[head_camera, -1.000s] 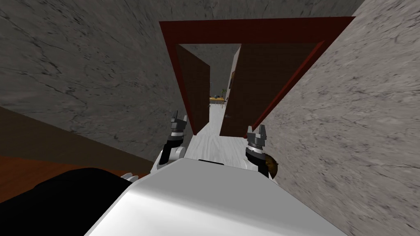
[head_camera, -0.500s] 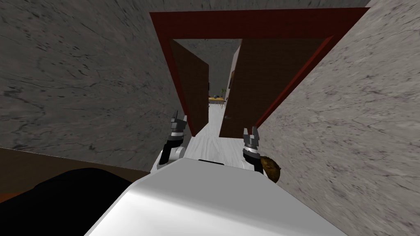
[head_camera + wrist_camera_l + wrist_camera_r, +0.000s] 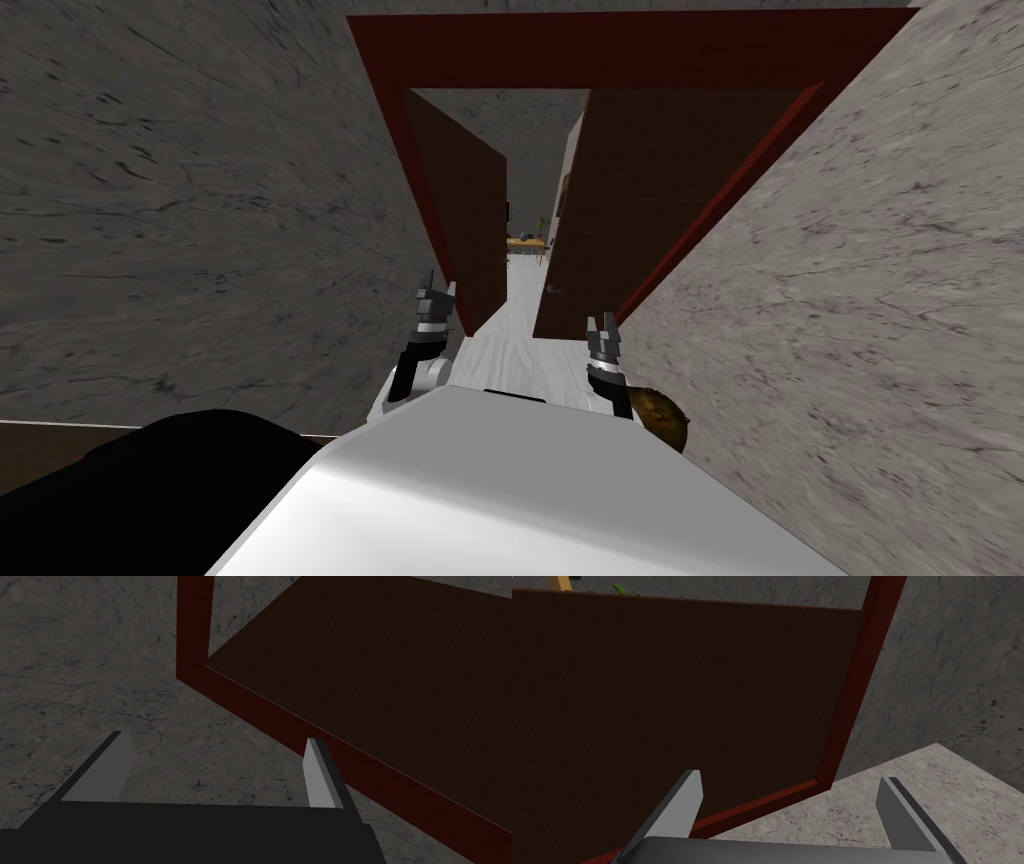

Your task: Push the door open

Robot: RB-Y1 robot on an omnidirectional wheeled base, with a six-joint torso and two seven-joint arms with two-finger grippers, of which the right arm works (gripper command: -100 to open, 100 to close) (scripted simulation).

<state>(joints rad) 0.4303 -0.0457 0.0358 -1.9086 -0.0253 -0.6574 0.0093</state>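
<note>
**Now at the doorway, both grippers spread and empty**

Apart and holding nothing, the right gripper's (image 3: 789, 776) two fingers (image 3: 679, 806) stand wide. One blade lies before the dark brown right door leaf (image 3: 662, 701), the other before the grey wall beside it, and the dark red door frame (image 3: 852, 691) runs up between them. Whether a blade touches the leaf cannot be told. From the head, the right gripper (image 3: 601, 325) sits just under that leaf's (image 3: 640, 200) lower corner.

The left gripper (image 3: 217, 737) is spread likewise, nothing between its blades. It faces grey wall, with the frame's (image 3: 192, 626) red post and the left door leaf (image 3: 390, 676) just beyond one finger. In the head view it (image 3: 435, 297) is raised near the foot of the left leaf (image 3: 465, 210).

Both leaves stand partly swung away inside the frame (image 3: 620, 50), leaving a narrow gap between them. Through it runs a pale floor (image 3: 520, 340) towards a small yellow table (image 3: 527, 241) far off. Grey veined walls (image 3: 200, 200) close in on either side.
</note>
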